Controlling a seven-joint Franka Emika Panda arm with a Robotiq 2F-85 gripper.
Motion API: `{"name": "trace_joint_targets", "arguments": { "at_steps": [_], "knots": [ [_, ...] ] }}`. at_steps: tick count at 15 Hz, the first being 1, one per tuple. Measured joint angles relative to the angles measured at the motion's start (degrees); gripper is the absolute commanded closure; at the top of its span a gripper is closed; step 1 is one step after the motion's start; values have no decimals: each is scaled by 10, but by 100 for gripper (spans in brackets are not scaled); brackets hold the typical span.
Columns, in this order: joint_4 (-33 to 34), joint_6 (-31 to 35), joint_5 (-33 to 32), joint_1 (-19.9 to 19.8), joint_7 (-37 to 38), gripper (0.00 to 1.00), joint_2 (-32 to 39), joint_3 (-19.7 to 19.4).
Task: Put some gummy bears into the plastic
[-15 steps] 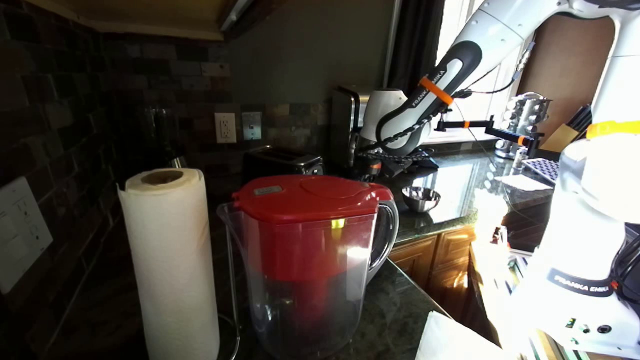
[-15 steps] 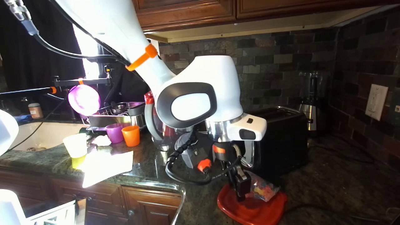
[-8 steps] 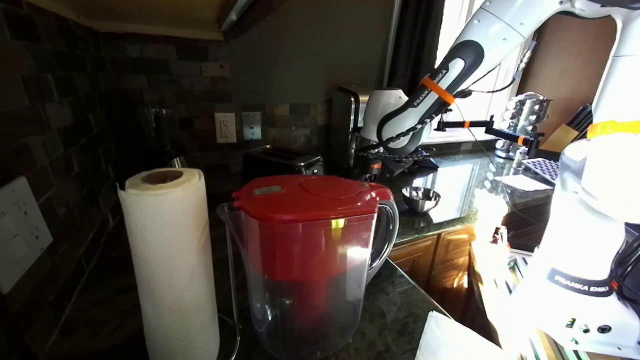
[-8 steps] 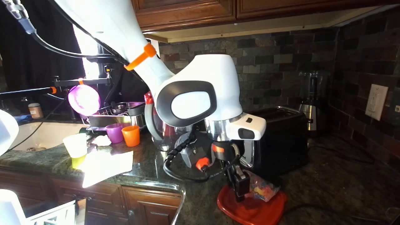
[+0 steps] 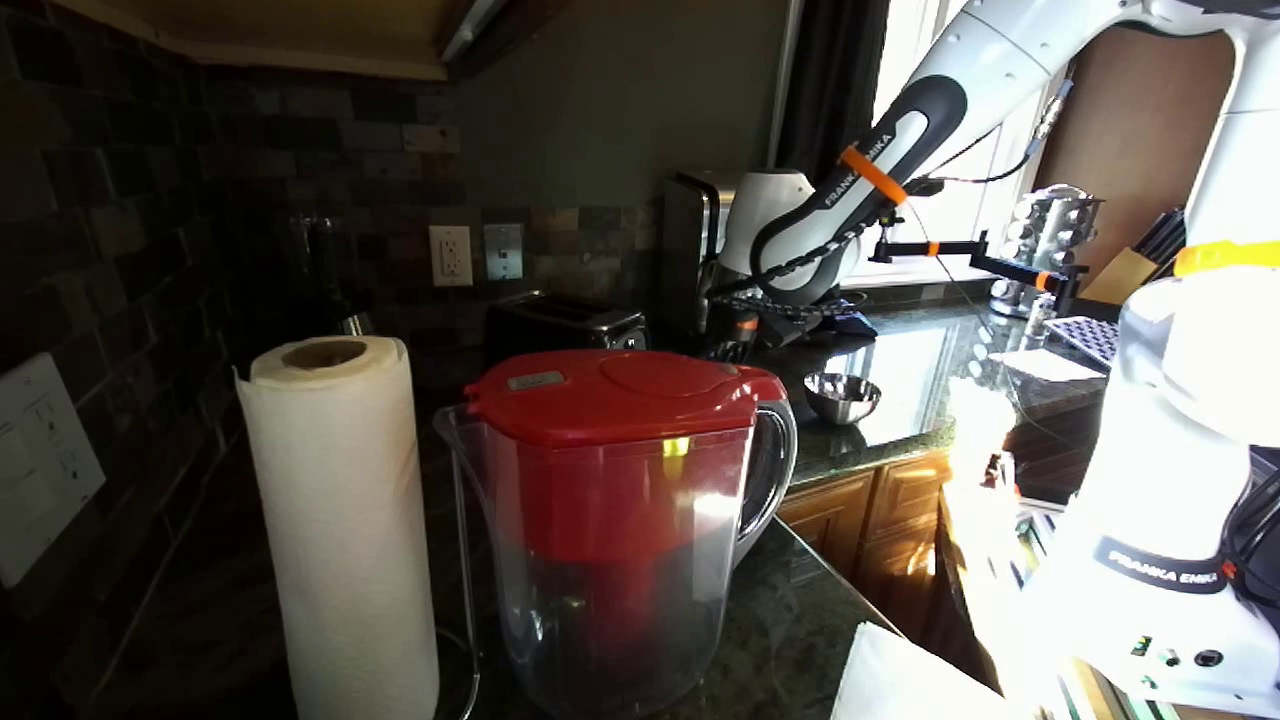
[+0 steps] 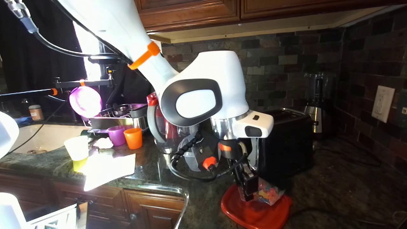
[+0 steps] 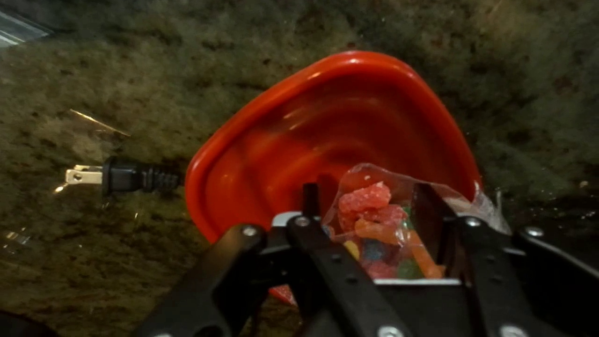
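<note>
A clear plastic bag of coloured, sugar-coated gummy candies (image 7: 365,199) lies on a red dish (image 7: 281,154) with a raised rim. In an exterior view the bag (image 6: 270,194) lies toward the back right of the red dish (image 6: 241,213). My gripper (image 7: 365,192) is open in the wrist view, its two fingers apart with the candies showing between them. The right finger overlaps the bag; whether it touches cannot be told. In an exterior view my gripper (image 6: 249,194) points down over the dish beside the bag. The pitcher partly hides the gripper in an exterior view.
A black toaster (image 6: 286,146) stands close behind the gripper. A black plug (image 7: 126,177) lies beside the dish. A red-lidded pitcher (image 5: 620,480), a paper towel roll (image 5: 345,530) and a metal bowl (image 5: 842,398) stand on the counter. Orange (image 6: 133,138) and purple (image 6: 116,135) cups stand near the sink.
The gripper and wrist have risen slightly and shifted a little to the right in the exterior view that shows the dish. The bag and the dish look unmoved.
</note>
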Motion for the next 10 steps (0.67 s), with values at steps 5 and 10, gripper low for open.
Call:
{"name": "trace_joint_targets", "arguments": {
  "at_steps": [5,10],
  "knots": [
    [2,1,12,0,0,53,3,1],
    [3,1,12,0,0,52,12,1]
  ]
}}
